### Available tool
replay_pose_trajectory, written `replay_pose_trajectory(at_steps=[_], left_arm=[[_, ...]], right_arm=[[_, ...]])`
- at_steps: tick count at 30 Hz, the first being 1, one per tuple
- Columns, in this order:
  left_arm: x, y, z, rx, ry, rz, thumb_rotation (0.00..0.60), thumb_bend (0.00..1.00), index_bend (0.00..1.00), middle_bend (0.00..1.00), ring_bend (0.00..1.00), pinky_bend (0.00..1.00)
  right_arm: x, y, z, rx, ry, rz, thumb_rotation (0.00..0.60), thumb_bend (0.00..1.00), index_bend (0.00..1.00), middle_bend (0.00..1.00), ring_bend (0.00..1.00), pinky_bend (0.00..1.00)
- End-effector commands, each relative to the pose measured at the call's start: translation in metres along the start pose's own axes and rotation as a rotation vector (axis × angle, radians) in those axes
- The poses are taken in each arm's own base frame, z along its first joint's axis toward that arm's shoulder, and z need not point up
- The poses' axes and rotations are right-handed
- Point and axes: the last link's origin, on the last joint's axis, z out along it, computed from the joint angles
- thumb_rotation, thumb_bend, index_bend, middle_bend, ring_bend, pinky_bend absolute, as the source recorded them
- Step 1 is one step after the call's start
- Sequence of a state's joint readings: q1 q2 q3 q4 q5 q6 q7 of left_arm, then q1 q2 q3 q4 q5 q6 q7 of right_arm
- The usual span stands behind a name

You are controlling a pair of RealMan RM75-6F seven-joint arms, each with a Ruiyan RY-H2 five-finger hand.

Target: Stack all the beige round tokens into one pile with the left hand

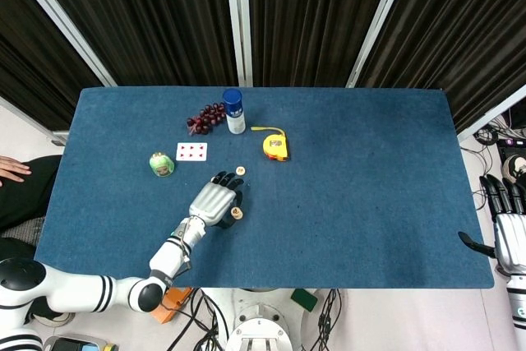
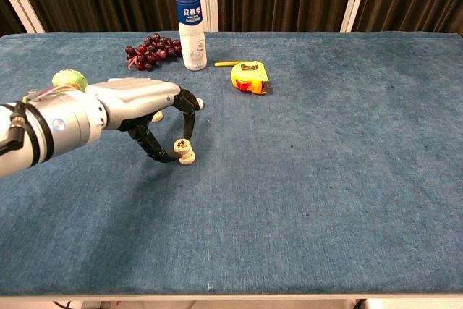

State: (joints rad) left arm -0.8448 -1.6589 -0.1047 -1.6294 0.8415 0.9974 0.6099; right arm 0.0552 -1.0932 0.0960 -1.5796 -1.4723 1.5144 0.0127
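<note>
My left hand (image 2: 137,110) (image 1: 215,201) reaches over the middle-left of the blue table (image 2: 325,179). Its thumb and a fingertip are loosening around a beige round token (image 2: 185,147) that rests on top of a second token (image 2: 188,159) that lies on the cloth; in the head view this pair (image 1: 236,212) shows just right of the fingers. A further token (image 2: 199,103) (image 1: 240,171) lies beyond the hand, and one more (image 2: 157,115) peeks out behind the knuckles. My right hand (image 1: 509,228) hangs off the table's right edge, fingers apart and holding nothing.
A white bottle with a blue cap (image 2: 189,23) stands at the back beside dark grapes (image 2: 148,52). A yellow tape measure (image 2: 249,77) lies right of them. A playing card (image 1: 191,151) and a green toy (image 1: 161,163) sit left of the hand.
</note>
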Motion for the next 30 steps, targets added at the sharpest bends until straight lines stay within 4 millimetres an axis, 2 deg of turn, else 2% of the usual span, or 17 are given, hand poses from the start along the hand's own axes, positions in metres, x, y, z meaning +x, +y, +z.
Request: replay_pose_trajectory(at_steps=[1,6,9,18,30], left_arm=[[0.01,-0.001,-0.001,-0.002,0.031,-0.034,0.6,0.29,0.44,0.11,0.0,0.0],[0.033,-0.017,0.009,0.054,0.098,-0.105,0.6,0.29,0.44,0.11,0.0,0.0],[0.037,-0.032,0.02,0.107,0.109,-0.111,0.6,0.29,0.44,0.11,0.0,0.0],[0.018,-0.056,0.042,0.202,0.085,-0.083,0.6,0.29,0.44,0.11,0.0,0.0],[0.005,-0.064,0.051,0.226,0.059,-0.067,0.6,0.29,0.44,0.11,0.0,0.0]], right_arm=[[0.0,0.0,0.0,-0.001,0.001,-0.001,0.6,0.2,0.01,0.12,0.0,0.09],[0.002,-0.001,-0.001,0.003,0.006,-0.004,0.6,0.2,0.01,0.12,0.0,0.09],[0.003,-0.001,-0.002,0.004,0.007,-0.004,0.6,0.2,0.01,0.12,0.0,0.09],[0.001,-0.001,-0.002,-0.002,-0.003,-0.004,0.6,0.2,0.01,0.12,0.0,0.09],[0.001,-0.001,0.001,-0.008,-0.009,-0.009,0.6,0.2,0.01,0.12,0.0,0.09]])
